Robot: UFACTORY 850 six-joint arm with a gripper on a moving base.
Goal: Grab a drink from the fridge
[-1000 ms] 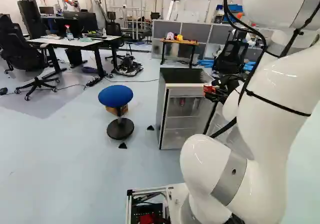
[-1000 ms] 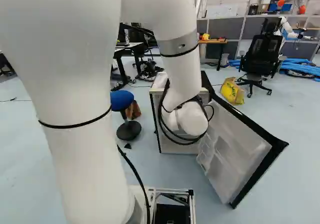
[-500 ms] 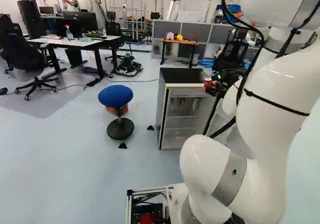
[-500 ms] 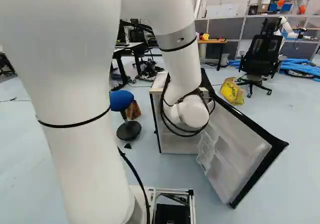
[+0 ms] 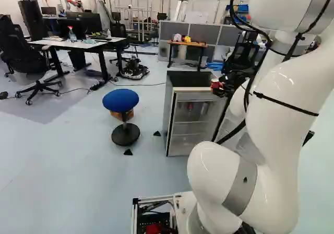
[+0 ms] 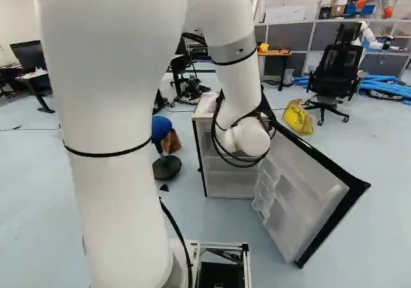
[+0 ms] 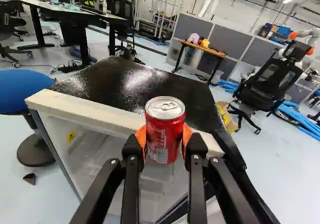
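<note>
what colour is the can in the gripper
The can is red with a silver top, seen best in the wrist view.

And here's the boxy black-topped fridge [image 7: 135, 81], glossy on top; near its front edge gleams a smooth, cylindrical red metal can [image 7: 165, 134]; beside it, a round blue stool seat [image 5: 120, 100], matt, cloth-like; on its door, smooth pale plastic lining [image 6: 305, 188].
</note>
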